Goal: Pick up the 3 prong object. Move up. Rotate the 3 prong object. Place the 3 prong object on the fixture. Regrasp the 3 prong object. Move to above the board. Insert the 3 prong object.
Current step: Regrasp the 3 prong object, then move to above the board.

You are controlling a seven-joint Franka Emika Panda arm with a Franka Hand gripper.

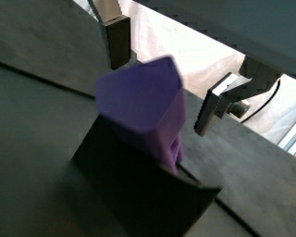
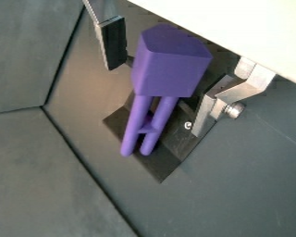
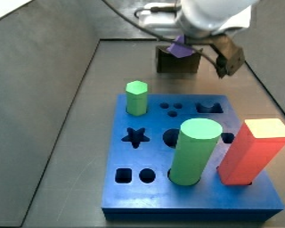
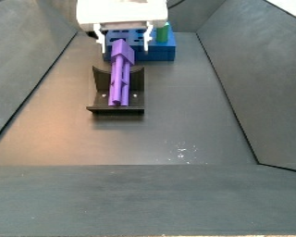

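The board (image 3: 145,174), a thick blue block, lies on the dark bench (image 4: 200,120) well apart from the fixture (image 4: 117,100), carrying a tall green cylinder (image 3: 195,153), an orange-red block (image 3: 255,151) and a green hexagonal peg (image 3: 135,97). The gripper (image 4: 123,39) hangs just above the fixture's far end, its fingers (image 2: 111,41) spread wide on either side of the 3 prong object (image 4: 119,74) without touching it. The purple 3 prong object rests on the fixture, long axis tilted, prongs down on the base plate, its blunt end up toward the gripper.
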